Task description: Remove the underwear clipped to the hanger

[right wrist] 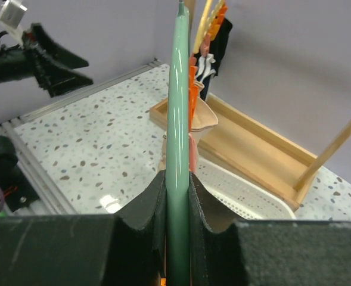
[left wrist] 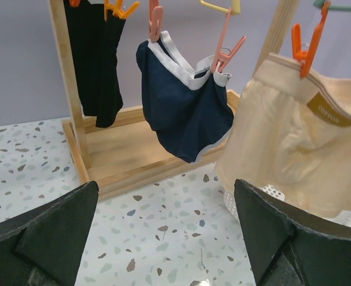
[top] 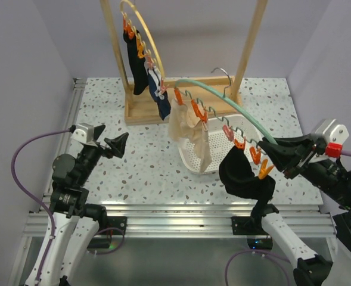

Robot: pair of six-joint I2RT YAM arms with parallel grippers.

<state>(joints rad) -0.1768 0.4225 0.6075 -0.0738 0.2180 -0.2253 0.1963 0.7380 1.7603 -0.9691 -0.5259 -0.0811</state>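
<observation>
A green hanger [top: 235,102] slants across the middle of the table, and my right gripper [top: 272,154] is shut on its arm [right wrist: 178,119]. Orange and pink pegs hold a pale beige underwear [top: 190,134] and a black one [top: 244,176] to it. A yellow hanger [top: 148,33] on the wooden rack carries another black underwear [top: 136,65] and a navy one with white trim [top: 159,95]. My left gripper [top: 118,145] stands open at the left, high over the table and apart from everything. Its wrist view faces the navy underwear [left wrist: 184,113] and the beige one [left wrist: 288,155].
A white perforated basket [top: 242,122] sits under the green hanger, in front of the wooden rack's base [top: 181,110]. The rack's two uprights rise at the back. Purple walls close in left, right and behind. The metal rail runs along the near table edge.
</observation>
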